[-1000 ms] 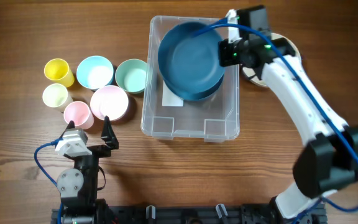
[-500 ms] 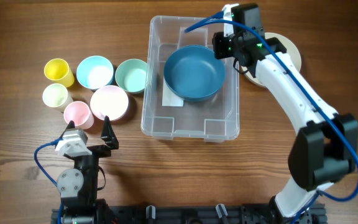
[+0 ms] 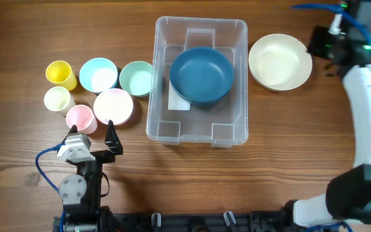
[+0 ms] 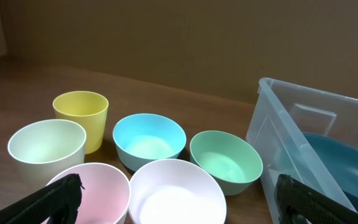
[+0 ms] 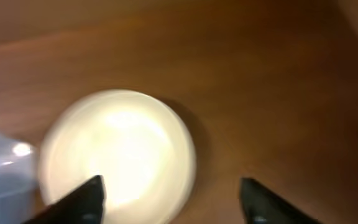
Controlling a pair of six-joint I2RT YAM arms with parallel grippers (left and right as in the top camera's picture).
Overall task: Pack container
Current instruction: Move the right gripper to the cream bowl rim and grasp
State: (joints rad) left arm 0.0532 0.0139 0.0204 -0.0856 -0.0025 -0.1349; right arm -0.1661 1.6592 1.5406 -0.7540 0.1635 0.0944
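Observation:
The clear plastic container [image 3: 198, 134] stands mid-table with a dark blue bowl [image 3: 201, 75] resting inside it over the white label. In the left wrist view the container's wall [image 4: 278, 124] and the blue bowl [image 4: 337, 163] show at the right. My right gripper [image 3: 319, 42] hovers at the far right beside a cream bowl [image 3: 279, 61]. In its wrist view that gripper [image 5: 173, 199] is open and empty, with the cream bowl [image 5: 118, 149] below it. My left gripper [image 3: 94, 134] is parked near the front edge; its jaws [image 4: 179, 196] stand wide open and hold nothing.
Left of the container sit a yellow cup [image 3: 61, 73], a light blue bowl [image 3: 98, 74], a green bowl [image 3: 136, 78], a pale cup [image 3: 58, 98], a pink cup [image 3: 80, 118] and a white bowl [image 3: 113, 106].
My right gripper let the blue bowl down into the container, opened, and swung away to the right, past the cream bowl. The left arm has not moved.

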